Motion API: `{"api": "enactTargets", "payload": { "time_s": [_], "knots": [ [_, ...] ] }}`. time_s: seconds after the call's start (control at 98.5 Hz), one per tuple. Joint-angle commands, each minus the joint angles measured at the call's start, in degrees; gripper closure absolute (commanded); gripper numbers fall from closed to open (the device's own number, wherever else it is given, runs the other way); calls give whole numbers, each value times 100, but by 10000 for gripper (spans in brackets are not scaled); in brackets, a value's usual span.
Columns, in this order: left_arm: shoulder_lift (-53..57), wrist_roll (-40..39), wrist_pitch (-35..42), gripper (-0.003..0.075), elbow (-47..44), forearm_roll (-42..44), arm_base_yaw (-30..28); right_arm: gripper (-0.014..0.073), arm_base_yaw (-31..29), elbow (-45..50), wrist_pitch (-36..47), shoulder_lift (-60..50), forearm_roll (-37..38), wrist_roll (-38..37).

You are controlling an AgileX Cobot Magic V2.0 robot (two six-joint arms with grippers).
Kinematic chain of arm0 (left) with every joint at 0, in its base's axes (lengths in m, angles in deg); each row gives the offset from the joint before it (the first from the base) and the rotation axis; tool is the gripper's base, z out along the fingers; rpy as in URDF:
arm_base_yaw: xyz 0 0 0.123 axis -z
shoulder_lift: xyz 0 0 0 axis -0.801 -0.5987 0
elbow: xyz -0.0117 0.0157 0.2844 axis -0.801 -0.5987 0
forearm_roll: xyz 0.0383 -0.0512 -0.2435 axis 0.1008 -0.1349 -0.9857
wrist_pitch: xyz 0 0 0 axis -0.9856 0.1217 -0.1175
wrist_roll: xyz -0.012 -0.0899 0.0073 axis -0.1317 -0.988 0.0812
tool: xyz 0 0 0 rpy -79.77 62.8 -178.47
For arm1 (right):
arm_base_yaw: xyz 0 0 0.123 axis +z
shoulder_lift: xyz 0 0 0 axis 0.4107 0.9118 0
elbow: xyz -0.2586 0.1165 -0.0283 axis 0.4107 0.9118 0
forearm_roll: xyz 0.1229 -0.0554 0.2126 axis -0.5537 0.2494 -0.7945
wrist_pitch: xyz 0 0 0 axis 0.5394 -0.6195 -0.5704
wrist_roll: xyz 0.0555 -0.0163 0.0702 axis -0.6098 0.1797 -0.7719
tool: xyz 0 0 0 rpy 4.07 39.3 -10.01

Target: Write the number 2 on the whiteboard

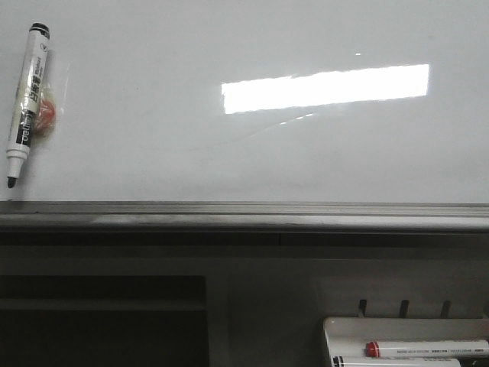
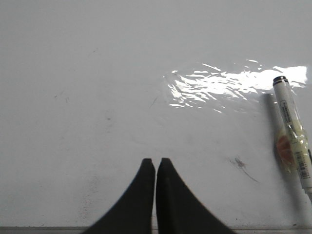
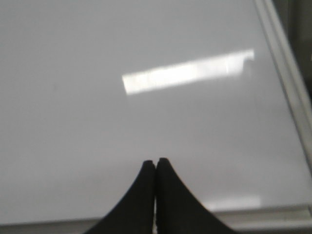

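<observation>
The whiteboard (image 1: 244, 153) fills the front view, glossy white, with a grey ledge (image 1: 244, 214) along its lower edge. No number 2 shows on it; only faint smudges (image 2: 241, 165). A black-capped marker (image 1: 25, 99) is stuck to the board at the far left with clear tape; it also shows in the left wrist view (image 2: 292, 131). My left gripper (image 2: 155, 161) is shut and empty, facing the board beside the marker. My right gripper (image 3: 155, 161) is shut and empty, facing the bare board (image 3: 97, 122) near its frame edge (image 3: 287, 87). Neither gripper shows in the front view.
A small white tray (image 1: 405, 344) with a red-capped marker (image 1: 428, 349) and another pen sits below the ledge at the right. A dark shelf opening (image 1: 99, 321) lies below at the left. A bright light strip (image 1: 325, 86) reflects on the board.
</observation>
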Motion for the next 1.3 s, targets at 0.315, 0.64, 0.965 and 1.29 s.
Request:
{"api": "enactTargets", "payload": {
  "time_s": [0.315,0.64,0.965,1.29],
  "knots": [
    [-1643,-61,-755,741,1859,-954,-8,645,-30,-2189,-2428,2170,-388,-53],
    [-2417,371,-675,330,2542,-857,254,645,-30,-2289,-2403,2878,-466,-53],
    [-3203,563,42,181,2461,-1300,988,645,-30,-2289,-2755,2912,-596,-53],
    [-4279,549,220,220,2461,-1679,2388,645,-30,-2281,-2514,2912,-596,-43]
  ]
}}
